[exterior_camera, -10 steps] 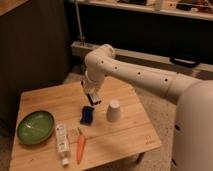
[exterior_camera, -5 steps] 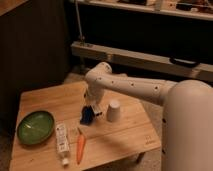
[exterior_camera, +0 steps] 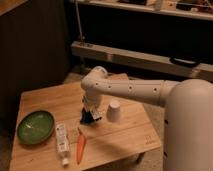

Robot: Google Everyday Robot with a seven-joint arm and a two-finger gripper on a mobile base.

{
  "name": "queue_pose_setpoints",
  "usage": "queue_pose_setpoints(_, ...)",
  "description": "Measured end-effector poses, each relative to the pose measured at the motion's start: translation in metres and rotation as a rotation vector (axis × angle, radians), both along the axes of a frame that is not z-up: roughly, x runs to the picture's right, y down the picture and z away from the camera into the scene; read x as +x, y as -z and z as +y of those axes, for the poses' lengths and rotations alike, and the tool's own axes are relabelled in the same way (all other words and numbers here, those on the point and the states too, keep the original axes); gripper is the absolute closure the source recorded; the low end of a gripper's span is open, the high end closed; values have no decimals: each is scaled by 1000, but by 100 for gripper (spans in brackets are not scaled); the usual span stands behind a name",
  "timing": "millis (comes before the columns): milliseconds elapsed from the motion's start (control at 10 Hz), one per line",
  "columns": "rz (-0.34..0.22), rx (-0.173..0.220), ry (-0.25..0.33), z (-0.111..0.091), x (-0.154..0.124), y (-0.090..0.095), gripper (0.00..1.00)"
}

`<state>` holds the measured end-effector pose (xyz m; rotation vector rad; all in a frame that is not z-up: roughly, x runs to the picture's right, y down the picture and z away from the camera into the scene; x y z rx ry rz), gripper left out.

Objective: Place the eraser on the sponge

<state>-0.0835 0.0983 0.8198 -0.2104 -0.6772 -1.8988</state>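
Note:
My gripper (exterior_camera: 90,113) hangs from the white arm and is low over the middle of the wooden table (exterior_camera: 45,97). Right beneath it lies the blue sponge (exterior_camera: 86,119), which the gripper partly covers. I cannot make out the eraser; it lies nowhere on the bare table, and whatever is at the gripper's tip is hidden.
A white cup (exterior_camera: 114,111) stands upside down just right of the gripper. An orange carrot (exterior_camera: 80,147) and a white labelled tube (exterior_camera: 62,139) lie near the front edge. A round green plate (exterior_camera: 35,126) sits at the front left. Dark shelving rises behind the table.
The arm has swung lower and the gripper has come down from above the table to just over the sponge. The cup, carrot, tube and plate have not moved.

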Motion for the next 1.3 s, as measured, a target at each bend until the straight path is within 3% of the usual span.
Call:
queue_pose_setpoints(200, -19, -48, 8, 7, -7, -9, 79)
queue_pose_setpoints(600, -75, -85, 6, 7, -29, -12, 78)
queue_pose_setpoints(700, -78, -85, 13, 8, -31, -12, 73)
queue_pose_setpoints(800, -76, -84, 20, 8, -35, -11, 59)
queue_pose_setpoints(1100, -39, -75, 21, 10, -29, -19, 31)
queue_pose_setpoints(1300, -22, -73, 24, 12, -31, -24, 20)
